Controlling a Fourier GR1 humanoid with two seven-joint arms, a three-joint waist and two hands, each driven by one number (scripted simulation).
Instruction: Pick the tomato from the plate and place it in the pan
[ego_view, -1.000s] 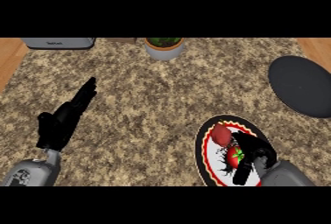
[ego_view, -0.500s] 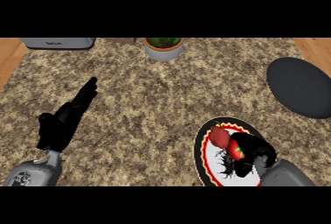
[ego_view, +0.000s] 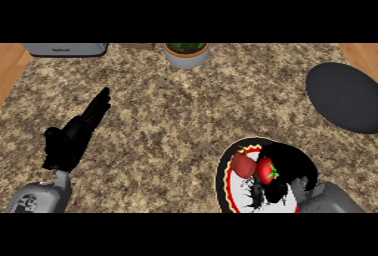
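Our right robot hand (ego_view: 291, 167) sits over the plate (ego_view: 230, 187), fingers curled round the tomato (ego_view: 266, 170), which shows red at the hand's left side, just above the plate. We judge the grasp made and the lift next. The pan (ego_view: 347, 97) lies up and to the right, well apart across the tabletop (ego_view: 192, 115), nearer this hand. Our left robot hand (ego_view: 74, 137) rests open, fingers straight, far left.
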